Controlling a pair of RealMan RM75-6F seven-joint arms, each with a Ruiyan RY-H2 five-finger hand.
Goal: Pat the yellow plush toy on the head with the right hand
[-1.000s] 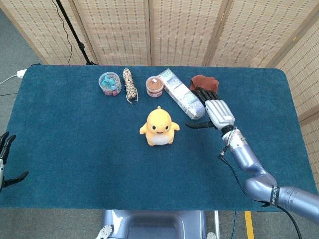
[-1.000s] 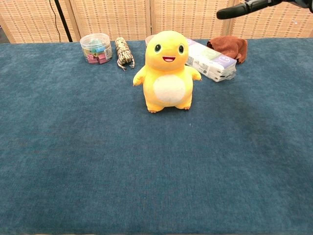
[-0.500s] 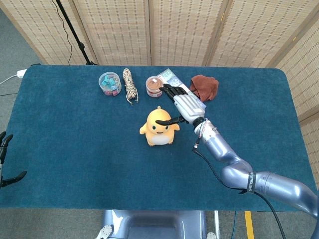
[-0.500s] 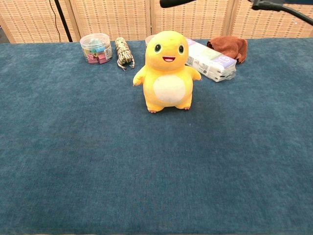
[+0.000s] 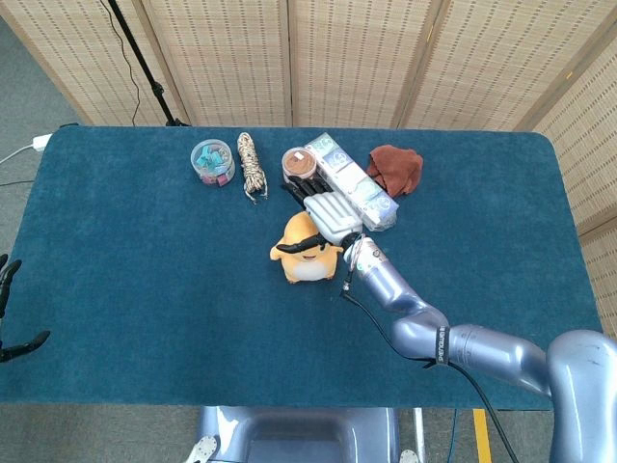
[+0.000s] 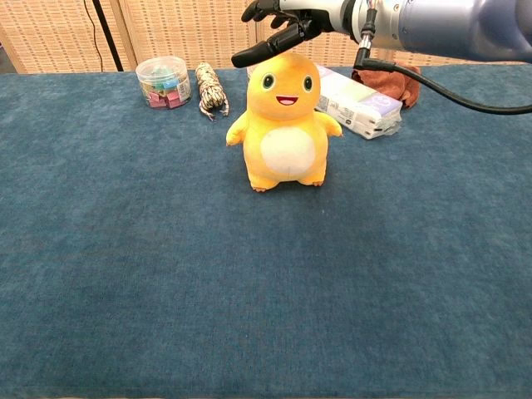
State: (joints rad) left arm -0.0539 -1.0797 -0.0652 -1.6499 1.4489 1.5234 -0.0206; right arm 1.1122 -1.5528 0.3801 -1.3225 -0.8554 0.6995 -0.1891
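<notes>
Your right hand (image 6: 287,18) sits flat over the yellow plush toy's (image 6: 283,125) head, fingers (image 5: 301,190) spread wide and empty; your left hand (image 5: 8,318), over the tabletop's left edge, is open.

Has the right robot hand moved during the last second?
Yes. The right robot hand went leftward, away from the brown cloth, and is now over the yellow plush toy.

Blue table (image 5: 145,289): plush toy (image 5: 307,258), tub (image 5: 212,161), rope (image 5: 252,165), jar (image 5: 295,164), tissue pack (image 5: 359,183), brown cloth (image 5: 397,168).

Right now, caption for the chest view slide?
Right robot hand poised over the yellow plush toy head on the blue table.
</notes>
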